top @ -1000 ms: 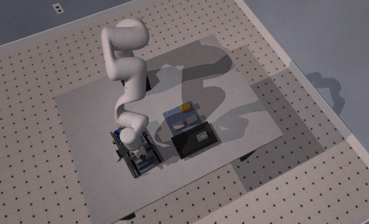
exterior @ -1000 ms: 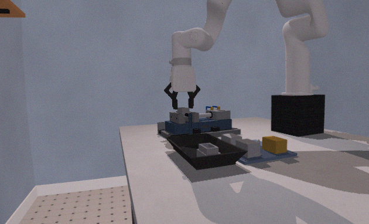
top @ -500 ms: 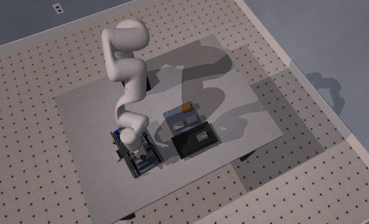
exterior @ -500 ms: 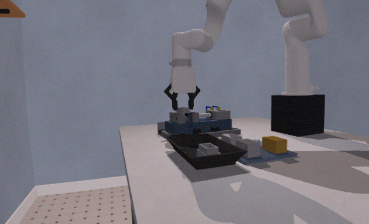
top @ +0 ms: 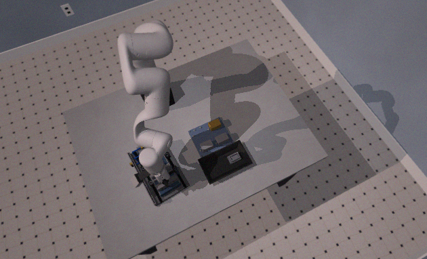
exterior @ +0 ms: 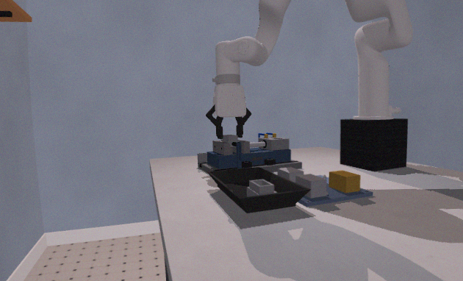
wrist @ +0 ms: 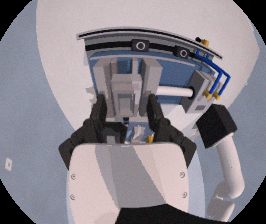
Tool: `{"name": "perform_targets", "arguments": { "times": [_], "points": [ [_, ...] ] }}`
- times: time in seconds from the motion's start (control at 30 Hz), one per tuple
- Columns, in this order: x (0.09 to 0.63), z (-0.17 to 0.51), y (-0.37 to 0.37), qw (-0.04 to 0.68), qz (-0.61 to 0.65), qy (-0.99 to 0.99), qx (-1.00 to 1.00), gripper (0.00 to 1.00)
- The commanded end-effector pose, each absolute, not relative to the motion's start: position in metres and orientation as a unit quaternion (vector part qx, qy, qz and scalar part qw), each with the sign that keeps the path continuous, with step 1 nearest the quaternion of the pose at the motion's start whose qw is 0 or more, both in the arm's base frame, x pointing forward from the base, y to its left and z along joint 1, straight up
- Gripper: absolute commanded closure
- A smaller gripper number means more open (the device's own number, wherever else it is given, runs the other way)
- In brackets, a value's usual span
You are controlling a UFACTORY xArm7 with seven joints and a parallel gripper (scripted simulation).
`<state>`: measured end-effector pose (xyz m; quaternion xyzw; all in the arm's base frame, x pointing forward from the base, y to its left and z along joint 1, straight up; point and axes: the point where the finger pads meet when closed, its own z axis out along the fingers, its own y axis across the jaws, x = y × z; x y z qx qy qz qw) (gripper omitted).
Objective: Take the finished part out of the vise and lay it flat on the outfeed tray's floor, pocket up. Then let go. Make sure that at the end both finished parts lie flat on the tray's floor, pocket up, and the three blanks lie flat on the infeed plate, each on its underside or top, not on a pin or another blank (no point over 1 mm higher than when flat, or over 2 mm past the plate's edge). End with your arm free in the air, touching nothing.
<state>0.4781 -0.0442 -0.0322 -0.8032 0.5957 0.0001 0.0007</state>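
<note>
The blue vise (top: pixel 177 184) (exterior: pixel 247 159) (wrist: pixel 125 68) stands at the table's front left. The finished part (exterior: pixel 229 140) (wrist: pixel 125 91), a grey block, sits clamped between its jaws. My gripper (top: pixel 162 181) (exterior: pixel 229 134) (wrist: pixel 126 101) is open and empty. It points straight down just above the part, with one finger on each side of it and not touching. The black outfeed tray (top: pixel 217 171) (exterior: pixel 276 200) lies to the right of the vise. In the top view my wrist hides most of the part.
A grey pocketed block (top: pixel 235 157) (exterior: pixel 261 186) lies in the tray. Behind the tray a blue pallet (top: pixel 197 133) (exterior: pixel 335 199) carries grey blocks and a yellow block (top: pixel 215 124) (exterior: pixel 344 181). The arm's black pedestal (exterior: pixel 373 143) stands at the back.
</note>
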Motion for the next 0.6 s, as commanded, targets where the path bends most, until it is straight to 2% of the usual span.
{"name": "perform_targets", "arguments": {
  "times": [0.0, 0.17, 0.2, 0.57],
  "points": [
    [0.4797, -0.0308, -0.0445, 0.002, -0.002, 0.596, -0.803, 0.31],
    [0.4797, -0.0308, -0.0445, 0.002, -0.002, 0.596, -0.803, 0.31],
    [0.4797, -0.0308, -0.0445, 0.002, -0.002, 0.596, -0.803, 1.0],
    [0.4797, -0.0308, -0.0445, 0.002, -0.002, 0.596, -0.803, 1.0]
  ]
}}
